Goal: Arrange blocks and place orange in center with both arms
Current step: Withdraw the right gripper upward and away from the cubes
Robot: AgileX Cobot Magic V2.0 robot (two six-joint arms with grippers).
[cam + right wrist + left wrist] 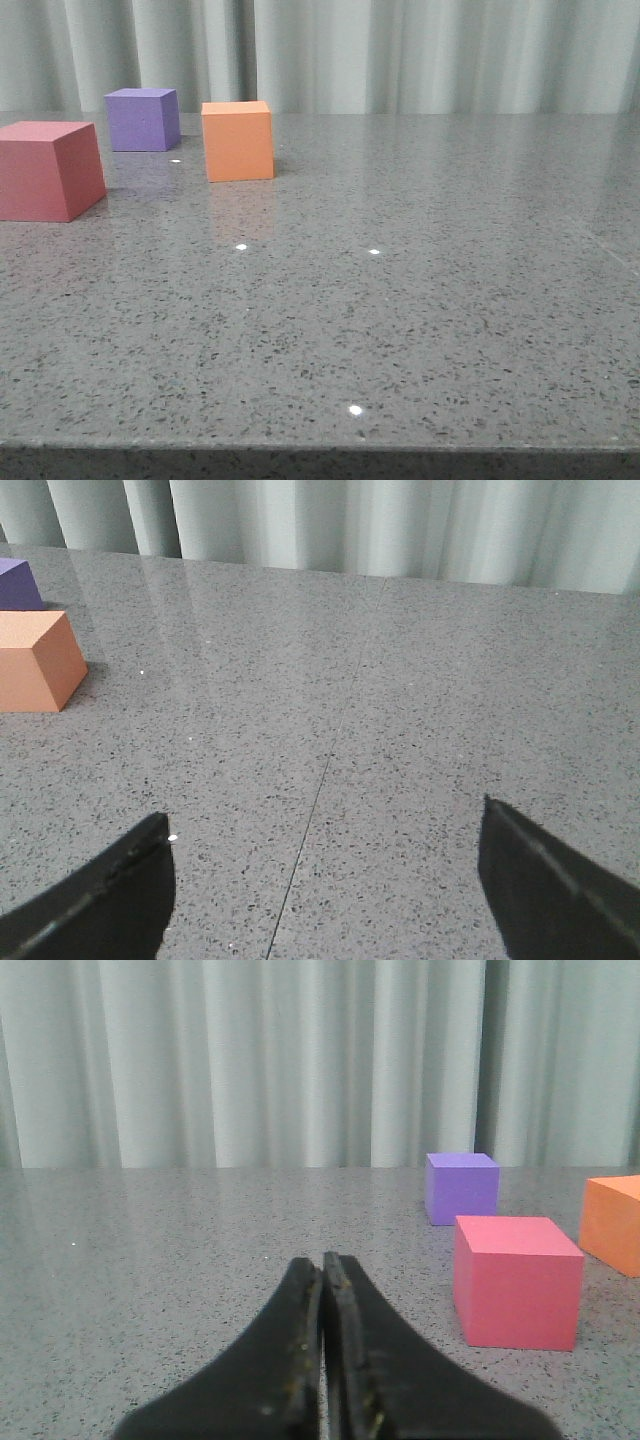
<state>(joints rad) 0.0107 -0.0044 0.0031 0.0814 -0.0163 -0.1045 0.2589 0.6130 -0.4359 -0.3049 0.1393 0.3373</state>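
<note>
Three cubes stand at the far left of the grey speckled table (400, 300). The orange cube (238, 140) is the rightmost, the purple cube (143, 119) sits behind and left of it, and the pinkish-red cube (48, 169) is nearest, at the left edge. Neither arm shows in the front view. My left gripper (323, 1260) is shut with nothing in it, low over the table; the pinkish-red cube (517, 1280), purple cube (461, 1187) and orange cube (612, 1223) show beyond it. My right gripper (325, 825) is open over bare table, well apart from the orange cube (36, 660) and purple cube (18, 584).
Pale pleated curtains (400, 50) hang behind the table's far edge. A thin seam line (315, 810) runs across the tabletop under the right gripper. The table's front edge (320, 447) lies close to the camera.
</note>
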